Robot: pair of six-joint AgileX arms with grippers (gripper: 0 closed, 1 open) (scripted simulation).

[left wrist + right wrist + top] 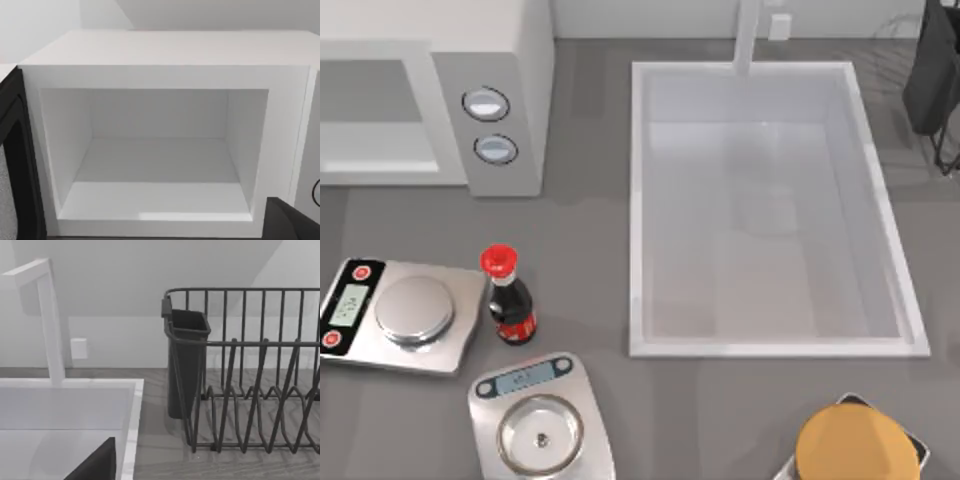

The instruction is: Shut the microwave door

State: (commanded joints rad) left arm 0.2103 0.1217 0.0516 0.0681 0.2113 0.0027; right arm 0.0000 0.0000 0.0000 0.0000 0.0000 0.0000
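Note:
The white microwave (490, 60) stands at the table's back left, with two round dials (486, 103) on its side panel. In the left wrist view the microwave (165, 60) faces me with its white cavity exposed. Its dark door (12, 165) is swung open at the cavity's side. A dark part of my left gripper (292, 222) shows at the corner of that view, in front of the microwave and touching nothing. A dark part of my right gripper (97, 465) shows over the sink's near rim, far from the microwave.
A white sink (640, 200) with a faucet (748, 35) takes up the middle right. Two steel kitchen scales (405, 315) (540, 420) and a red-capped dark bottle (507, 300) stand at front left. A round orange object (855, 450) sits front right. A dark dish rack (250, 380) is at back right.

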